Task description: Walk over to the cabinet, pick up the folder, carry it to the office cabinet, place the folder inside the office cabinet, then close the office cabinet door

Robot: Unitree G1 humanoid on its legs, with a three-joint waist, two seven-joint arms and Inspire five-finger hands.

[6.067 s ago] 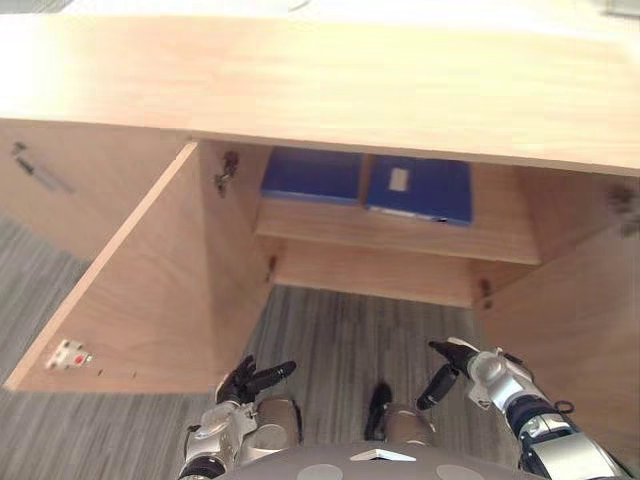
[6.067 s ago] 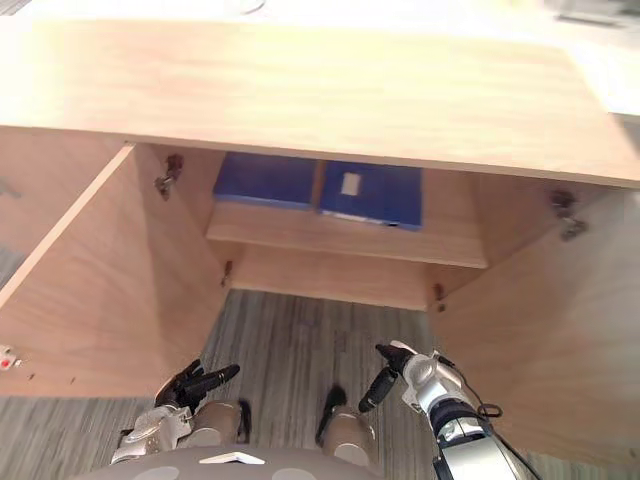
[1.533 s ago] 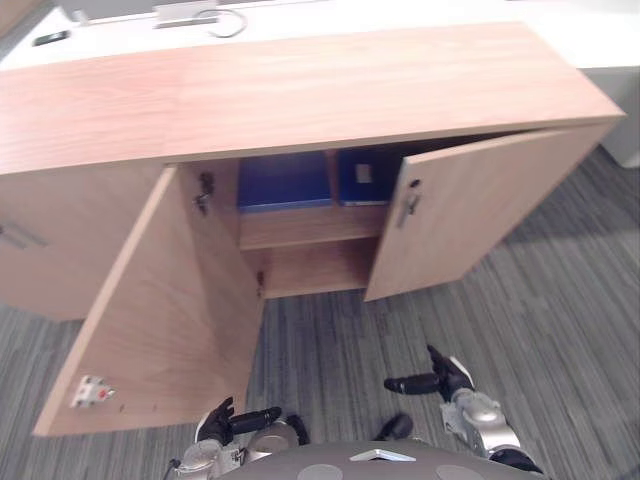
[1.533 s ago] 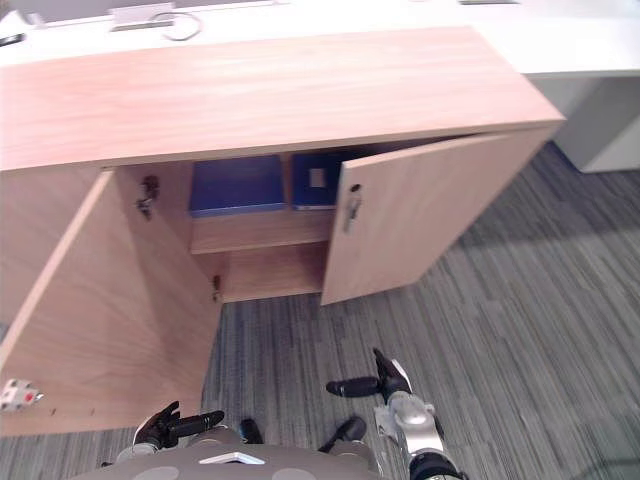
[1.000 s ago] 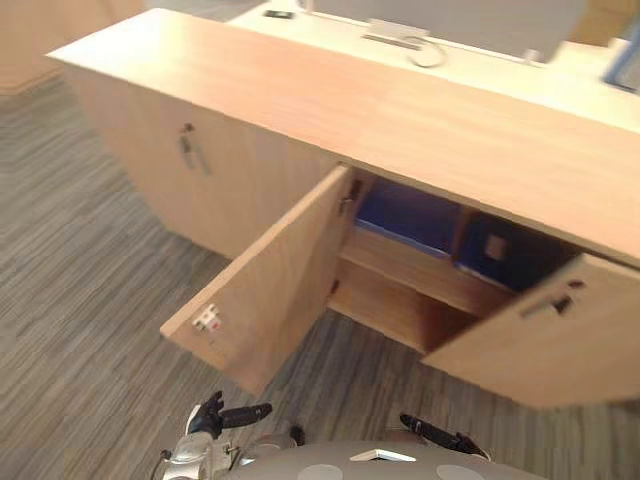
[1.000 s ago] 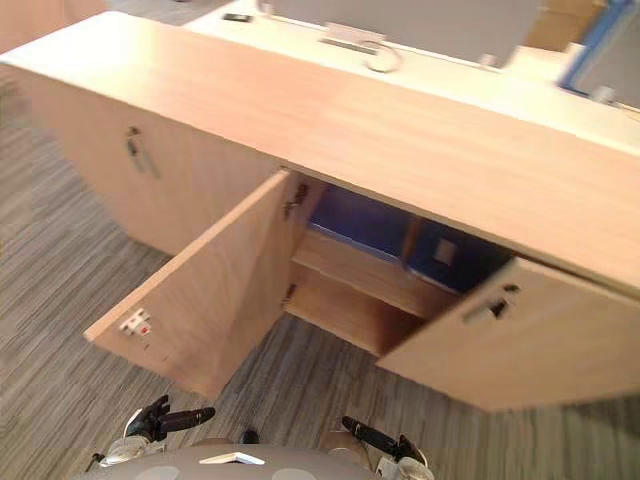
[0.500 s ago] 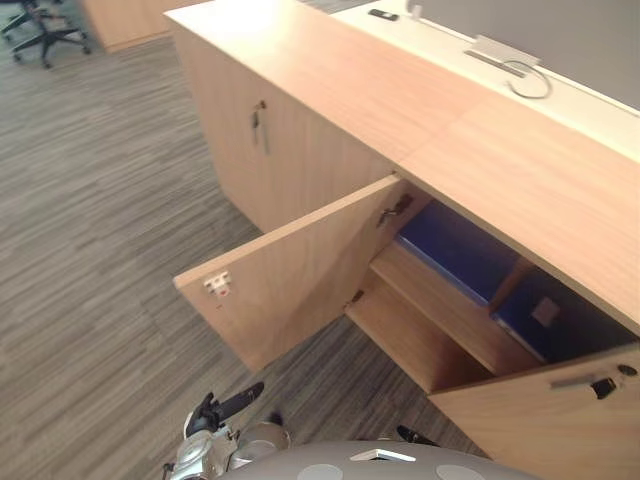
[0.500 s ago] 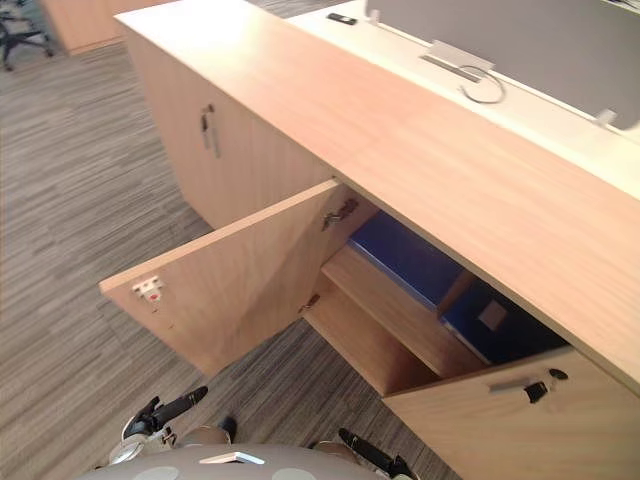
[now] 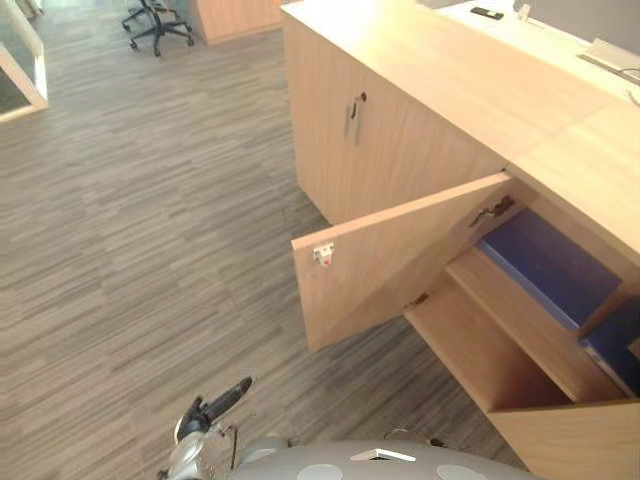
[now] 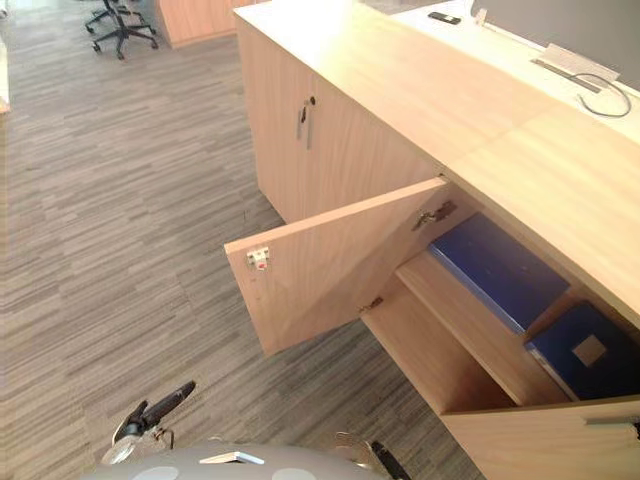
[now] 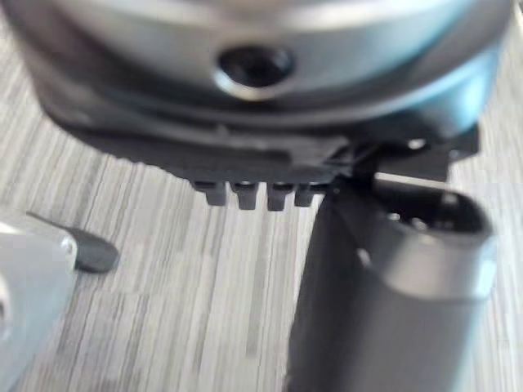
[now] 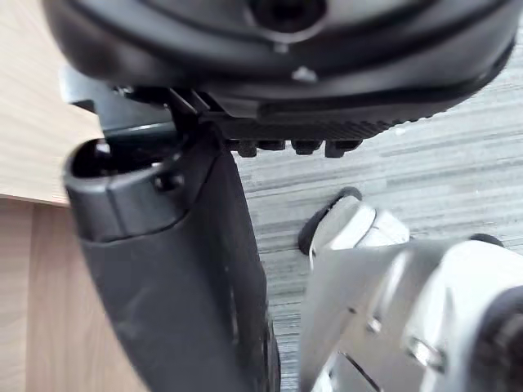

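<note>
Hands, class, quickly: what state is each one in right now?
Left hand: open, fingers straight, holding nothing.
Right hand: open, holding nothing.

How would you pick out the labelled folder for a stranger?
Find the long wooden cabinet with a door swung wide. On the shelf inside lie two blue folders. The folder farther from that door bears a pale square label.

A grey striped floor point(image 9: 130, 250) takes the left part of the frame. A long light-wood cabinet point(image 10: 400, 90) runs along the right side. Behind it, at upper right, stands a white worktop point(image 10: 520, 55) with a grey partition point(image 10: 570, 20). A black office chair point(image 9: 155, 18) stands at upper left.
</note>
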